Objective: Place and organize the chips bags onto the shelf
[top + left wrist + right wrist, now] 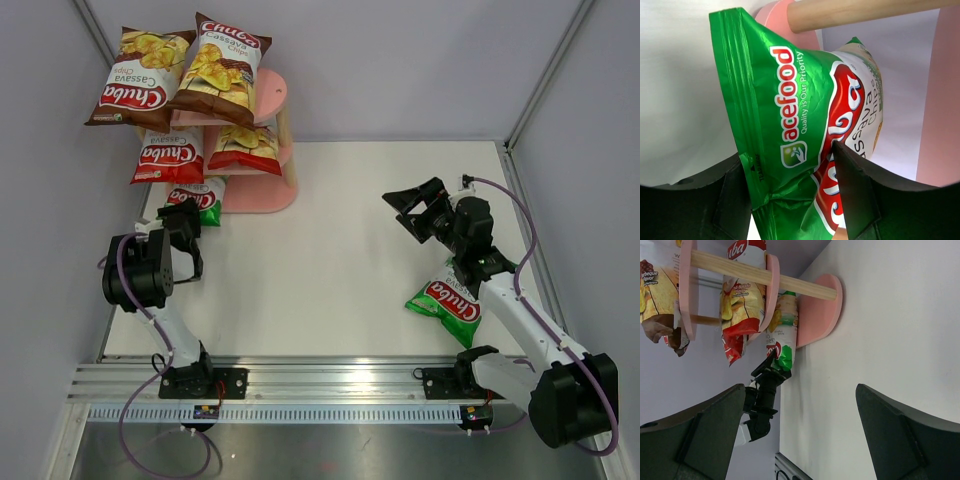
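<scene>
Chips bags fill most of the shelf (272,92). Two brown bags (138,78) lie overlapping on the top board, and two red-white bags (168,157) hang over the middle one. The held green bag (200,200) is at the bottom tier, and my left gripper (185,222) is part open, with the bag's near end between its jaws.

Only the overhead view shows the loose green bag (445,300). It lies flat on the white table (330,260) with its logo up, partly under my right arm. My right gripper (420,210) is above the table with its jaws spread and nothing between them.

My left wrist camera alone shows the glossy, creased film of the held green bag, its ribbed seal along one edge and the "acefood" print. A round, pale wooden post (865,12) crosses above it.

My right wrist camera sees the shelf side-on: three thin pink boards on the posts, with the brown and red-white bags drooping past the edges.

The held green bag's long axis runs from my left jaws in toward the shelf, between the lower boards. The loose one lies slantwise to the table's edges.
</scene>
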Motion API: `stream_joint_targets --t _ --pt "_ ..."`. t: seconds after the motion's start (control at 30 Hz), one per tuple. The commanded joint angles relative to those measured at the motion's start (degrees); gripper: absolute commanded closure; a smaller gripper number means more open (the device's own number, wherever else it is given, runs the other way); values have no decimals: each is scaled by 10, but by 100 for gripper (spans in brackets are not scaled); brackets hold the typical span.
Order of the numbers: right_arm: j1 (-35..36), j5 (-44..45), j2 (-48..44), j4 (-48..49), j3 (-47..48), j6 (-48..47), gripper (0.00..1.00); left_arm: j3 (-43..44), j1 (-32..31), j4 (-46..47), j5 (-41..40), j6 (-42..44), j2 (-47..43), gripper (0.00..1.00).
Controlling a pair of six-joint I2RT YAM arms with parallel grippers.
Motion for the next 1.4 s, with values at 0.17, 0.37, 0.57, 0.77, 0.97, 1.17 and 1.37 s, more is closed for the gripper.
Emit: stream_joint_targets --t 0.17,0.37,0.57,0.77,0.97,1.17,1.37 --pt "-4 -15 0 35 -5 -2 1 59 -8 -31 -38 -2 34 41" --pt "-3 -16 4 33 -3 -9 1 82 -12 -38 -42 -5 55 41" --pt "-3 -1 10 2 3 -45 0 50 -13 -2 -46 -17 40 20" --pt "-3 36 -4 -47 15 -90 1 8 -13 -2 -49 -19 -6 7" --pt "-12 39 18 -138 69 -149 1 -39 -13 -5 -45 -33 -56 1" --pt "-43 54 74 -260 144 -234 0 -79 -12 -57 -14 -38 -117 1" --pt "-94 101 65 -325 145 -256 1 -76 -13 -280 16 0 -252 1"
